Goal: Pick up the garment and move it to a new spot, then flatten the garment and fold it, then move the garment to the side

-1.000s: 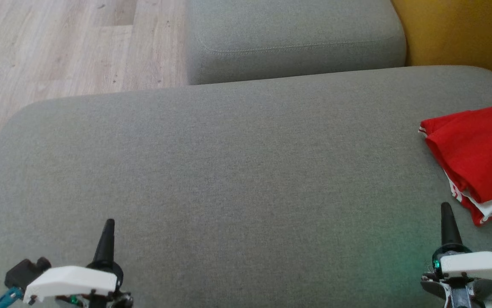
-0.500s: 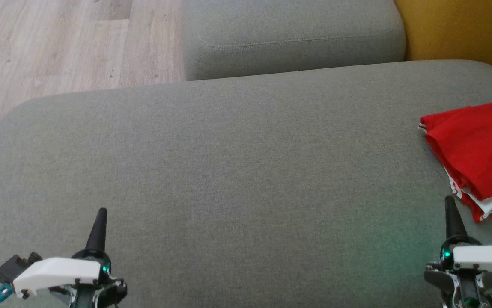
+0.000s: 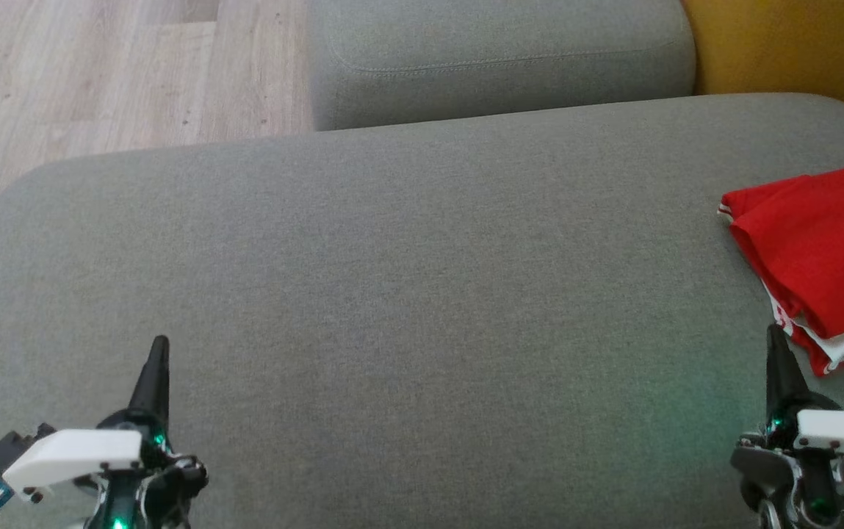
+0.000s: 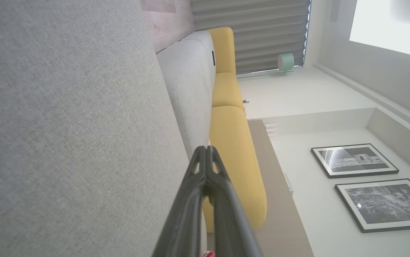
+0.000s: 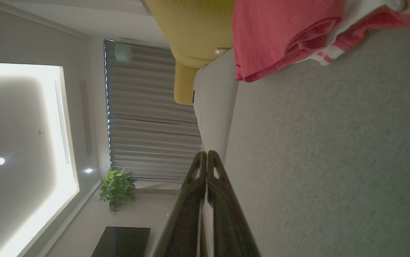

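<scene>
Beyond right gripper [image 5: 206,153], tips touching, wrist view shows garment [image 5: 272,35] hem; left gripper [image 4: 205,148] likewise pinched.

This is a home, most likely a living room. There is a big soft grey sofa [image 3: 422,257] with a yellow sofa [image 4: 233,153] beside it, and a wooden floor [image 3: 98,73]. Two framed pictures [image 4: 354,160] hang on the wall. Long grey curtains [image 5: 147,117] hang down, and a green plant [image 5: 116,188] stands near them.
</scene>
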